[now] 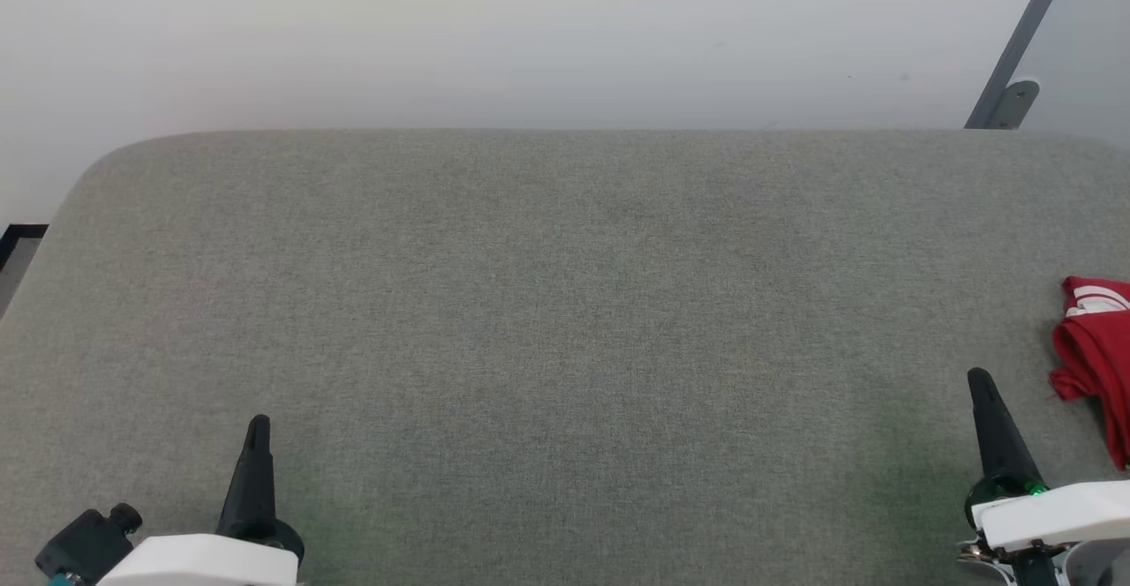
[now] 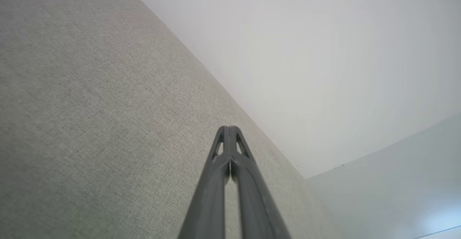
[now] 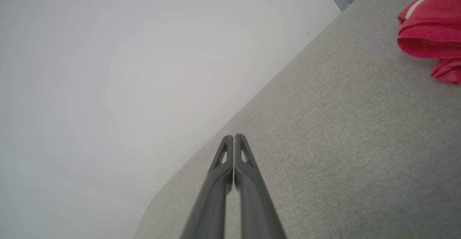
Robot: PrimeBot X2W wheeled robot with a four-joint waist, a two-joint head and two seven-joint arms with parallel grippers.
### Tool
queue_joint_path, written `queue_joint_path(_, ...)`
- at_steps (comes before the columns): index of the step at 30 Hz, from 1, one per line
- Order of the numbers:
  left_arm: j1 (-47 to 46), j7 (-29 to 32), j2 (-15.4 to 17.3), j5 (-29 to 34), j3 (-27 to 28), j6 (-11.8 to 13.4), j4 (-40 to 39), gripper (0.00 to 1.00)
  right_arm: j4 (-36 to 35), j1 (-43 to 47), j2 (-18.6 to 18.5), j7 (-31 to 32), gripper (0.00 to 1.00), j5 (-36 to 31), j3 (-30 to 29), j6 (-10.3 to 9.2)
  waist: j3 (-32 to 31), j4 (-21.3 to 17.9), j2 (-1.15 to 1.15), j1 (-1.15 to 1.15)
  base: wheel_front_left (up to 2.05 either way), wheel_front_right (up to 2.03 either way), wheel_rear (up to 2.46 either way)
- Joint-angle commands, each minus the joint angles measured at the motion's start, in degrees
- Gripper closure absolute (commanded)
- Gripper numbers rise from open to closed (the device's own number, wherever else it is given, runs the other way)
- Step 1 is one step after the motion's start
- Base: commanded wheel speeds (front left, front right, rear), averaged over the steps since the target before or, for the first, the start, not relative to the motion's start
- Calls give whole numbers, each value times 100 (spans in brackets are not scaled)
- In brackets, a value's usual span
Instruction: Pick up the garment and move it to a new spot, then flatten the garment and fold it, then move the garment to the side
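no text, label, brand, number or sign can be read on anything here. the white marks on the garment point(image 1: 1095, 348), off to the right of the right gripper point(image 1: 980, 383), are plain stripes, not letters.

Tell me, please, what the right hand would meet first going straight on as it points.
Its line looks free across the grey table; the right hand would likely reach the wall first. The garment lies to its right.
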Motion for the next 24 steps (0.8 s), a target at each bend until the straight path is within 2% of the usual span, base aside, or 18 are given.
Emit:
queue_joint_path(1, -176, 62, 20, -256, 17, -12, -32, 100, -24, -134, 16, 65, 100, 204, -24, 1, -4, -4, 0, 0, 0, 0, 0)
queue_joint_path(24, -420, 421, -10, -1585, 53, -18, 126, 100, 168, -340, 260, 379, 100, 1280, -116, 1, -42, -46, 0, 0, 0, 0, 0)
